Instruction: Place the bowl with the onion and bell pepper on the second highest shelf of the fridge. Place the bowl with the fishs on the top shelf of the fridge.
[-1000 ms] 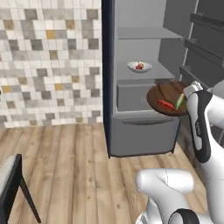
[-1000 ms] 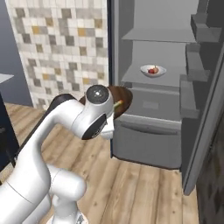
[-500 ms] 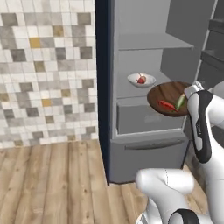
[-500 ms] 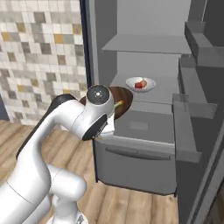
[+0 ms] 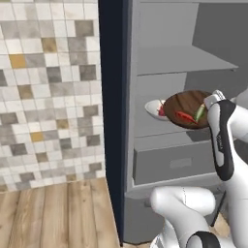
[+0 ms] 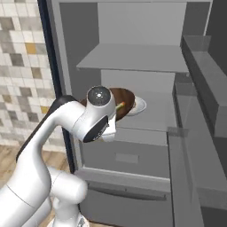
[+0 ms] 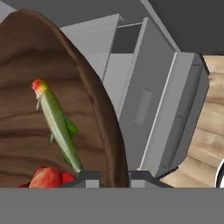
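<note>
Aloft before the open fridge (image 5: 169, 160), the brown bowl (image 5: 186, 107) carrying the fishs (image 5: 192, 115) rides tilted in the gripper (image 7: 113, 176), whose jaws clamp its rim so nothing spills. Just behind it on the lower shelf sits the white bowl (image 5: 154, 108). The top shelf (image 6: 133, 57) waits above.

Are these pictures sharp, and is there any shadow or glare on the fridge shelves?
Left base view: soft, slightly blurred; flat light, no glare on the fridge. Right base view: the top shelf casts no visible shadow on the wall beneath. Hand view: sharpest; brown bowl grain and green fish clear.
</note>
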